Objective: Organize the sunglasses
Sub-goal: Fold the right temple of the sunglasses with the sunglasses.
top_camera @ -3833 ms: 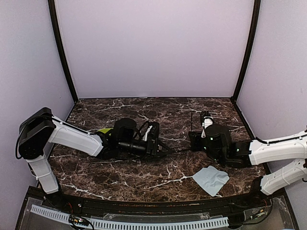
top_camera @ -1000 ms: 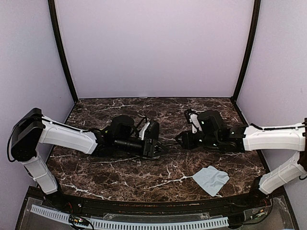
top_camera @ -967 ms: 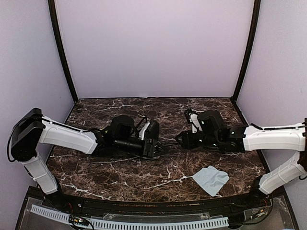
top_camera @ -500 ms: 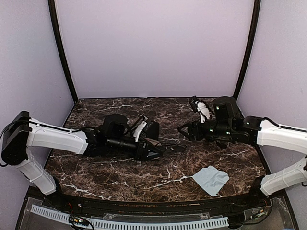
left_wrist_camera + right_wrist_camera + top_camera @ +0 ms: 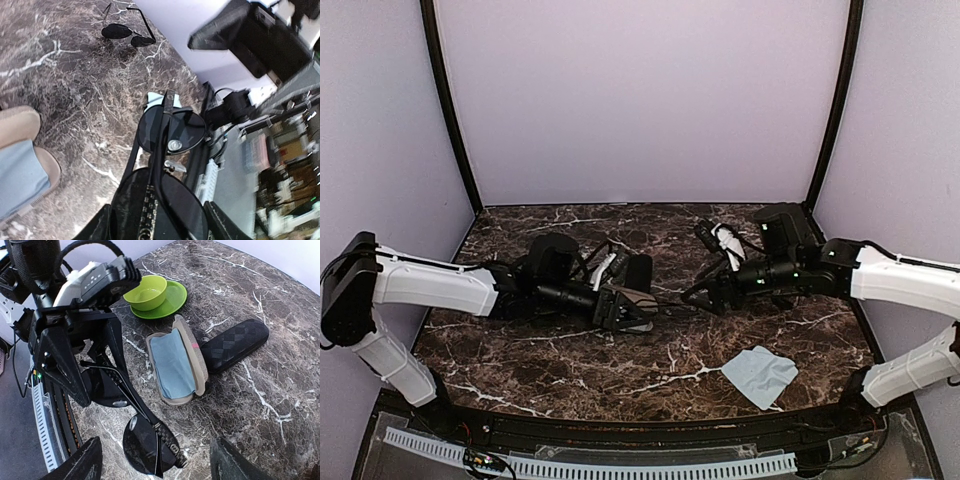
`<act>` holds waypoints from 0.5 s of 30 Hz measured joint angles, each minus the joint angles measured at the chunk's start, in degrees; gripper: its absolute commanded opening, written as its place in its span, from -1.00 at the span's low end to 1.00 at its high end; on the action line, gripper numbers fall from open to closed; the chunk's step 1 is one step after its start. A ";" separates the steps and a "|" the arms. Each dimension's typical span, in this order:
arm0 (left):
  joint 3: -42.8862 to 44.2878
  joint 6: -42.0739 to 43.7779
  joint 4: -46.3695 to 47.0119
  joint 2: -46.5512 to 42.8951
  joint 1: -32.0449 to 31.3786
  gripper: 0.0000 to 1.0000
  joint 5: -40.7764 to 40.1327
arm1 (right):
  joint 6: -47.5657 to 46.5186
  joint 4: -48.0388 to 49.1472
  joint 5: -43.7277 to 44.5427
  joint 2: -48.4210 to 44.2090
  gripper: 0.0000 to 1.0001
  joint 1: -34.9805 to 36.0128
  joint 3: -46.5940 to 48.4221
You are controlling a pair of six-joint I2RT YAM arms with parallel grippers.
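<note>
A folded pair of round-lensed sunglasses [image 5: 172, 127] sticks out of my left gripper [image 5: 160, 220], which is shut on one lens. From the right wrist, the same sunglasses [image 5: 145, 445] hang well above the marble, their free lens between the spread fingers of my right gripper [image 5: 155, 452], which is open and touches nothing. In the top view the left gripper [image 5: 632, 305] and right gripper [image 5: 705, 293] face each other at mid-table. Another pair of sunglasses [image 5: 127, 34] lies flat on the table farther off.
An open beige case [image 5: 197, 362] lined with a light blue cloth lies beside a closed black case [image 5: 235, 345]. A green bowl [image 5: 146, 291] stands on a green plate behind them. A loose blue cloth [image 5: 760, 375] lies near the front right.
My right gripper has opened and drawn back from the sunglasses, the right arm rising a little. The left arm keeps its hold and has shifted slightly left.
</note>
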 measured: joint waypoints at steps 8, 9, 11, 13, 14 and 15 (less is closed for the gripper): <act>-6.25 -18.67 9.60 -0.02 4.39 -0.24 8.44 | 0.28 0.74 -2.23 0.57 0.56 0.00 -0.57; -6.62 -20.26 10.73 -0.02 4.48 -0.25 9.29 | 0.31 0.79 -2.43 0.72 0.58 0.00 -0.66; -7.41 -23.37 14.01 -0.02 4.63 -0.25 10.60 | 0.46 1.14 -2.75 1.40 0.60 0.00 -0.81; -8.28 -26.10 17.22 -0.02 4.68 -0.25 11.37 | 1.18 1.88 -2.78 2.40 0.62 0.00 -0.98; -8.85 -27.50 18.82 -0.02 4.68 -0.25 11.63 | 1.88 2.58 -2.75 2.82 0.62 0.00 -1.29; -9.25 -28.37 19.91 -0.02 4.68 -0.26 11.69 | 2.56 3.28 -2.71 3.08 0.62 0.02 -1.64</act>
